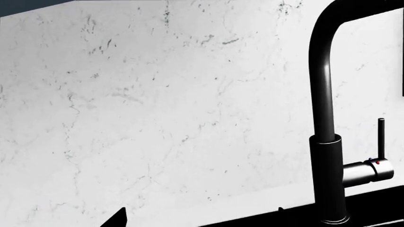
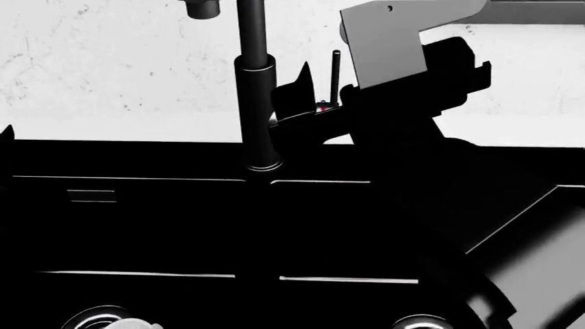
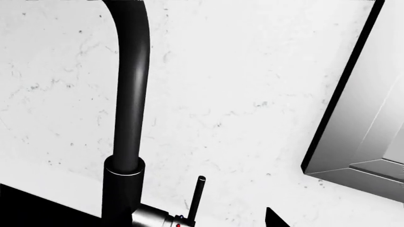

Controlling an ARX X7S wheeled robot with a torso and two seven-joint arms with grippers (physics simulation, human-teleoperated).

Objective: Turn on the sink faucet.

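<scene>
The sink faucet (image 2: 256, 103) is a tall dark cylinder behind the black sink (image 2: 137, 226). Its thin black lever rod (image 2: 335, 67) stands upright beside it. My right gripper (image 2: 325, 86) is open at the faucet's side stub, with the lever between its dark fingers. In the right wrist view the faucet (image 3: 129, 118), silver stub (image 3: 151, 217), red mark and lever (image 3: 197, 194) are close, and only one fingertip (image 3: 275, 218) shows. My left gripper (image 1: 200, 217) is open and empty, well to the side of the faucet (image 1: 328, 142) and its lever (image 1: 382, 137).
A white marbled wall (image 2: 109, 68) rises behind the counter. A grey framed panel (image 3: 353, 118) hangs on the wall near the right arm. Two ringed drains (image 2: 101, 319) (image 2: 420, 322) show at the sink's bottom. The spout head (image 2: 203, 8) hangs above the left basin.
</scene>
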